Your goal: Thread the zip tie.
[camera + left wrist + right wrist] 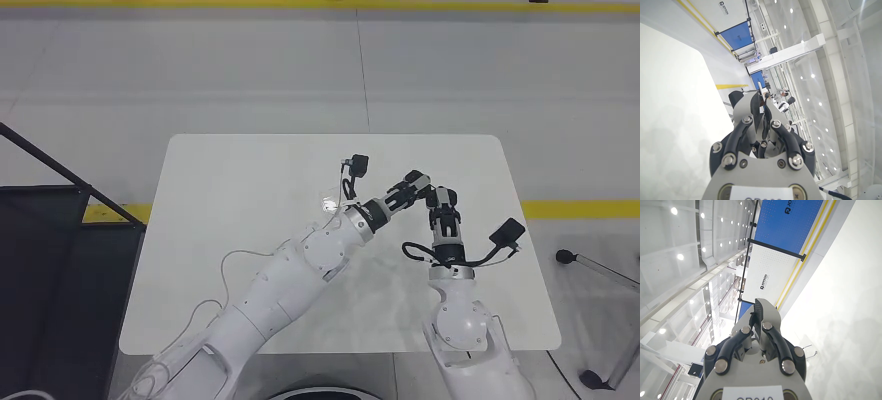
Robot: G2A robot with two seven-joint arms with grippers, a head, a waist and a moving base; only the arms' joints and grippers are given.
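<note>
Both arms over the tabletop [250, 200], zip tie [328, 203] held up between the grippers.
Left gripper [761, 97] and right gripper [757, 306] close side by side, fingers clenched on the thin dark zip tie, well above the tabletop.

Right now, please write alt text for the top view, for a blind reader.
Two white robot arms reach over a white table with rounded corners, their tools close together over its right half. One tool comes in from the near left, the other tool from the near edge. A pale floor with yellow lines surrounds the table.
</note>
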